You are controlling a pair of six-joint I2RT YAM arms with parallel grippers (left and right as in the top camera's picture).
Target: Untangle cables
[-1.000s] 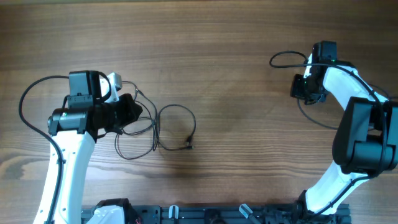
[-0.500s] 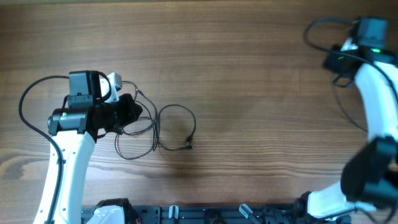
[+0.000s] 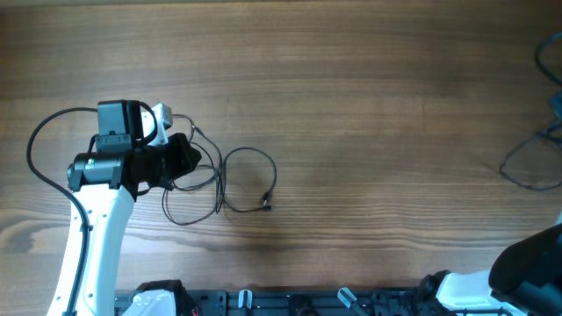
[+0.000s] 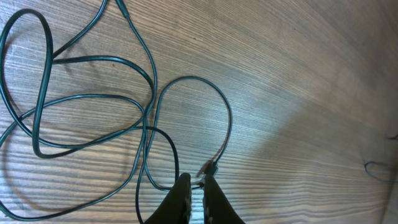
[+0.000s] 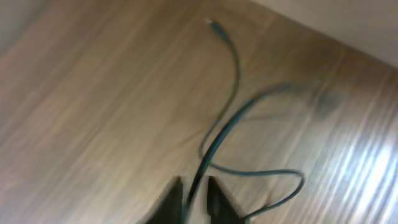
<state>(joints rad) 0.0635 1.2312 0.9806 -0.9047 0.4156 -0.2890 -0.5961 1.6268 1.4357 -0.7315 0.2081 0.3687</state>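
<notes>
On wood table (image 3: 351,88) | L pincer (image 4: 194,180) pinching cables (image 4: 188,77) | R pincer (image 5: 194,183) opening around loose cable (image 5: 237,68), blurry

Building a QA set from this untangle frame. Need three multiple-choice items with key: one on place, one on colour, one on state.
1. In the overhead view, where does the plug end of the cable loop lie?
A. On the table, image right of the left gripper
B. Under the left arm's base
C. At the far table edge

2. What colour is the table?
A. White
B. Brown wood grain
C. Green

3. In the right wrist view, how is the right gripper?
A. Wide open over bare wood
B. Holding a white cup
C. Opening around a thin dark cable

Key:
1 A: the plug end rests on bare wood, right of the gripper and the tangled cables.
2 B: wood grain shows in every view.
3 C: the cable runs out from between the opening fingers, though the view is blurred.
</notes>
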